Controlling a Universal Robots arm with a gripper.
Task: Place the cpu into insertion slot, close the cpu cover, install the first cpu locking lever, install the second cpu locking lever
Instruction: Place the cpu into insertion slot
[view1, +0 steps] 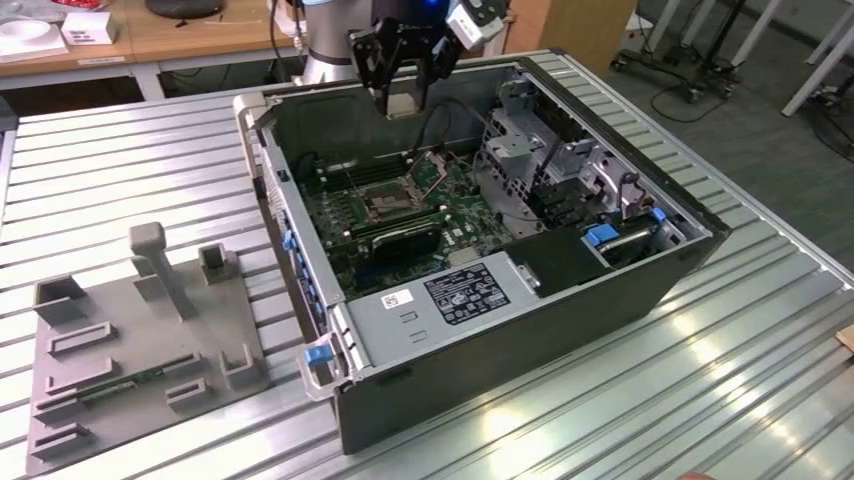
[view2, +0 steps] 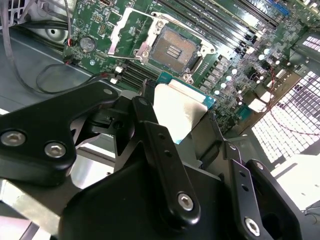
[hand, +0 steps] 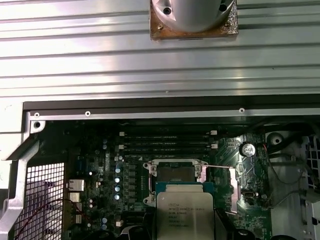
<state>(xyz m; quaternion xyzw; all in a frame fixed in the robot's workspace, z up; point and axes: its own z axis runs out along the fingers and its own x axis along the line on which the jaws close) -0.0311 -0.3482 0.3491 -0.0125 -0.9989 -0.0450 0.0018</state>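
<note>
My gripper (view1: 400, 98) hangs over the back of the open computer case (view1: 667, 270), shut on the cpu (view1: 400, 104), a flat square chip with a silver-grey top. The second wrist view shows the cpu (view2: 181, 111) clamped between the black fingers (view2: 150, 130), above the green board. The insertion slot (view2: 176, 48) lies open and bare below it, with the cpu cover (view2: 126, 31) flipped up beside it. In the first wrist view the cpu (hand: 185, 214) overlaps the near edge of the insertion slot (hand: 175, 172). In the exterior view the slot (view1: 387, 205) sits mid-board.
Long black memory slots (hand: 167, 141) run beside the socket. A metal drive cage (view1: 541, 165) and cables fill the case at the exterior view's right. A grey fixture plate (view1: 134, 345) lies on the ribbed metal table (view1: 747, 370) at the exterior view's left.
</note>
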